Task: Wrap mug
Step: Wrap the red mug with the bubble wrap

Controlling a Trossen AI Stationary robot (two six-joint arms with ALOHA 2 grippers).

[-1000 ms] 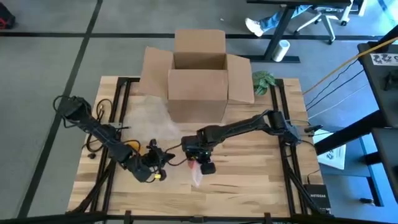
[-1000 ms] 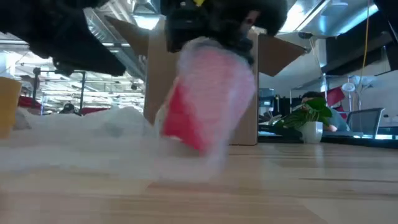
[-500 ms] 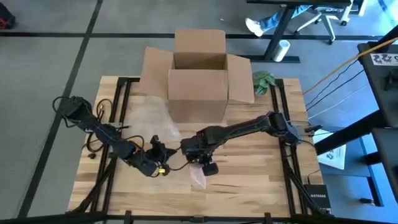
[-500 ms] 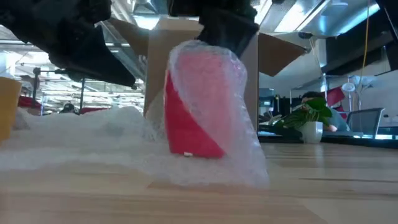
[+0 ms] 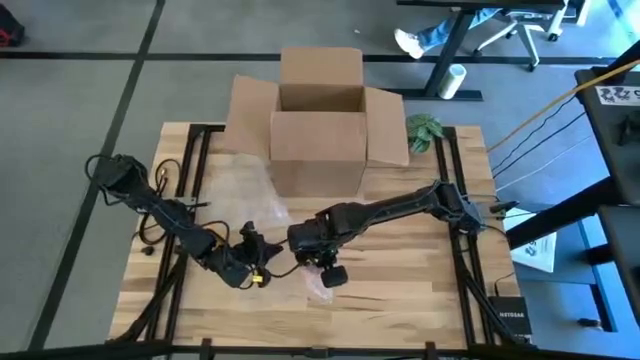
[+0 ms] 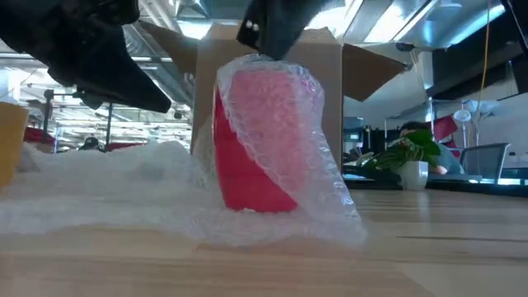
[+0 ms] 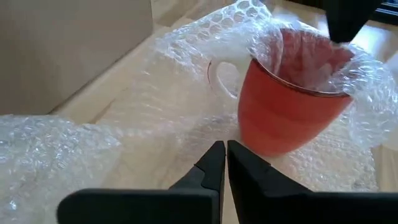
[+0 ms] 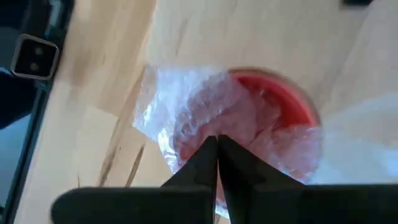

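The red mug point(image 6: 256, 140) now stands upright on the table point(image 5: 420, 290); a second ago it hung tilted. Bubble wrap point(image 6: 318, 177) drapes its side and fills its mouth. The right gripper point(image 8: 217, 163) hovers directly above it, fingers pressed together. The left gripper point(image 7: 222, 167), also closed, sits just beside it. Behind stands an open cardboard box point(image 5: 320, 110), interior unseen. "NETGEAR" is readable on a black box at the table's right front corner.
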